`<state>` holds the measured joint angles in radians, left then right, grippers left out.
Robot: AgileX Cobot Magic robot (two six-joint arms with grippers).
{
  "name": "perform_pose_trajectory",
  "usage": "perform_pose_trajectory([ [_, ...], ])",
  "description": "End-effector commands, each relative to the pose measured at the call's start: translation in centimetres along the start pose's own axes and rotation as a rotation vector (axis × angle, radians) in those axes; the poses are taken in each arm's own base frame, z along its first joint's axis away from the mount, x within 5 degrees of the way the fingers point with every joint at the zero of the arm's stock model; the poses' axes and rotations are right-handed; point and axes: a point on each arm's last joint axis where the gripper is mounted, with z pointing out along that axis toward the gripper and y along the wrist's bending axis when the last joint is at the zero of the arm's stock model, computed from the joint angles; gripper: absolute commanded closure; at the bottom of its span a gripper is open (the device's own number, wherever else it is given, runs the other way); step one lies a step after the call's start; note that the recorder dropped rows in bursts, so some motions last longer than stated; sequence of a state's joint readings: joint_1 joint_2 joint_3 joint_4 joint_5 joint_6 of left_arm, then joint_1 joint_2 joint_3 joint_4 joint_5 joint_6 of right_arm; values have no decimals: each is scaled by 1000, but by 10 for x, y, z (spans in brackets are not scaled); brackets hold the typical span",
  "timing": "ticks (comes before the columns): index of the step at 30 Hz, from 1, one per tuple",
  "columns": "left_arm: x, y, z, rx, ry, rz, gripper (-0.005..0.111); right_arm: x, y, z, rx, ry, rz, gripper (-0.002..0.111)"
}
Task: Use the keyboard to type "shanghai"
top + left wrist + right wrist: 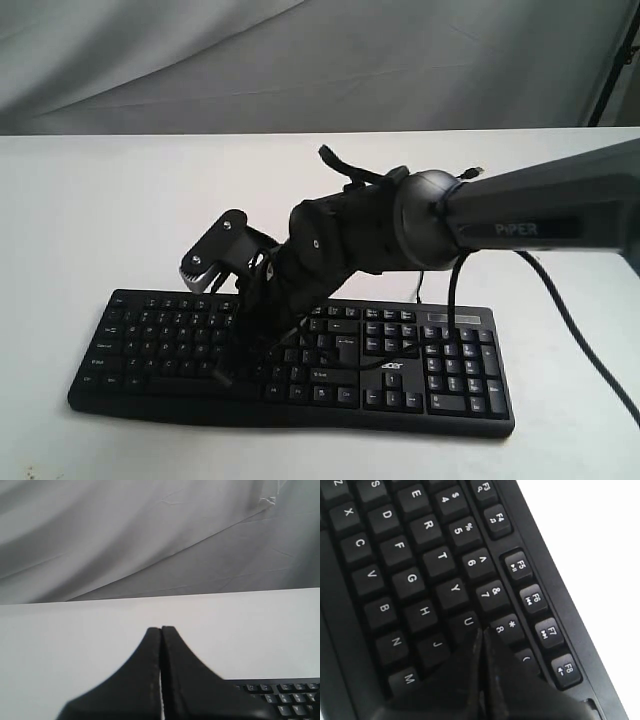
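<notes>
The black keyboard (440, 370) lies across the white table near its front edge, number pad to the right. My right arm reaches in from the right over its middle. The right gripper (482, 630) is shut and empty, its tips down among the keys between U and 8, right at the key tops; whether it presses one I cannot tell. In the exterior view the right gripper (258, 320) is a dark mass over the letter keys. The left gripper (161, 629) is shut on nothing, held above bare table, with a corner of the keyboard (285, 700) beside it.
The white table (100, 200) extends behind and to both sides of the keyboard. A grey cloth backdrop (300, 60) hangs behind. Black cables (455, 300) droop from the right arm over the keyboard's right half. A dark pole (615, 60) stands at the far right.
</notes>
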<state>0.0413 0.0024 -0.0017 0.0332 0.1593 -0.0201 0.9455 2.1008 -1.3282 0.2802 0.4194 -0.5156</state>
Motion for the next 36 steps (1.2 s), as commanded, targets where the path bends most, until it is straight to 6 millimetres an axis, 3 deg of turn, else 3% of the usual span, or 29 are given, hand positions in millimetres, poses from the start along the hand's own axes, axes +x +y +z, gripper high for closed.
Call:
perform_pose_trajectory([
  [1,0,0,0,7,-7,-2,107,2,-3,0,6,-2,1,108],
  [5,0,0,0,7,-7,-2,107,1,-3,-1,8,-6,-1,108],
  [8,0,0,0,7,-7,-2,107,-7,-4,-17,23,-41,-20,108],
  [13,0,0,0,7,-7,-2,107,-23,-7,-73,106,-111,-69,108],
  [19,0,0,0,7,-7,-2,107,-38,-9,-170,263,-280,-82,108],
  [25,0,0,0,7,-7,-2,107,-39,0,-249,315,-473,-50,108],
  [28,0,0,0,7,-7,-2,107,-37,4,-277,336,-559,-54,108],
  [33,0,0,0,7,-7,-2,107,-34,8,-302,356,-638,-59,108],
  [36,0,0,0,7,-7,-2,107,-32,9,-320,434,-678,-152,108],
])
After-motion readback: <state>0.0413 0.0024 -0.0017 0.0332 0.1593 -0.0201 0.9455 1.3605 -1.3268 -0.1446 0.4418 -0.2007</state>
